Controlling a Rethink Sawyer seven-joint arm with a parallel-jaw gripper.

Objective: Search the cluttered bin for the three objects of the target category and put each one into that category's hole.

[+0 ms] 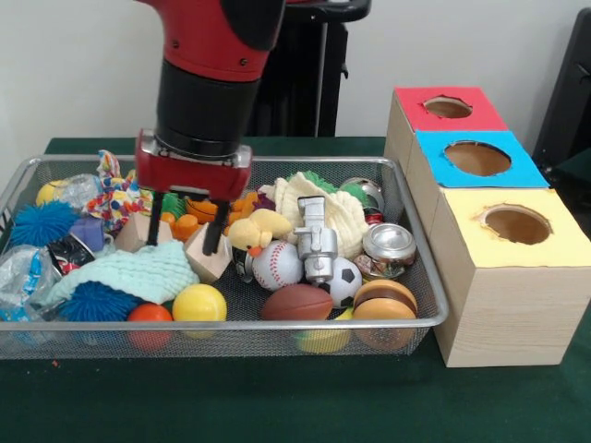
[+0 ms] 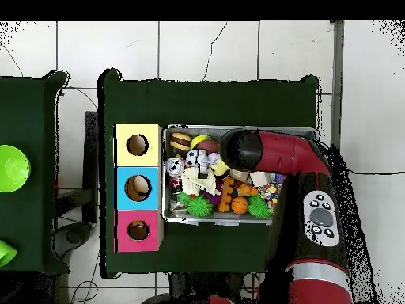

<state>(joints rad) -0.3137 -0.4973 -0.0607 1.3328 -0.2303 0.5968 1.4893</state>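
Front view shows the red and black arm (image 1: 208, 74) coming down into the left half of the cluttered bin (image 1: 434, 314), a wide wire-mesh tray that stands on the green desk (image 1: 277, 397). The claw (image 1: 185, 226) is released: its two dark fingers (image 1: 214, 231) hang apart, and between them I see only orange pieces (image 1: 189, 220) that lie in the tray, nothing gripped. One fingertip is just beside a pale wooden block (image 1: 209, 258).

The orange pieces are near the middle of the tray, behind the block; I cannot tell if they carry stripes. A pale yellow squishy toy (image 1: 257, 229) lies just to the right of the claw, above a baseball (image 1: 277, 266). Near the front rim there are a brown football (image 1: 295, 302), a yellow ball (image 1: 199, 303) and a toy hamburger (image 1: 385, 309). A blue spiky ball (image 1: 42, 221) sits at the left end, and a light green cloth (image 1: 138, 272) lies beside the block.

To the right of the tray stands a wooden box with three holes: the red top (image 1: 448, 109) farthest, the blue top (image 1: 476, 159) in the middle, the yellow top (image 1: 517, 226) nearest.

In the overhead view the arm (image 2: 277, 154) covers much of the tray (image 2: 237, 222), and the claw is hidden under it.
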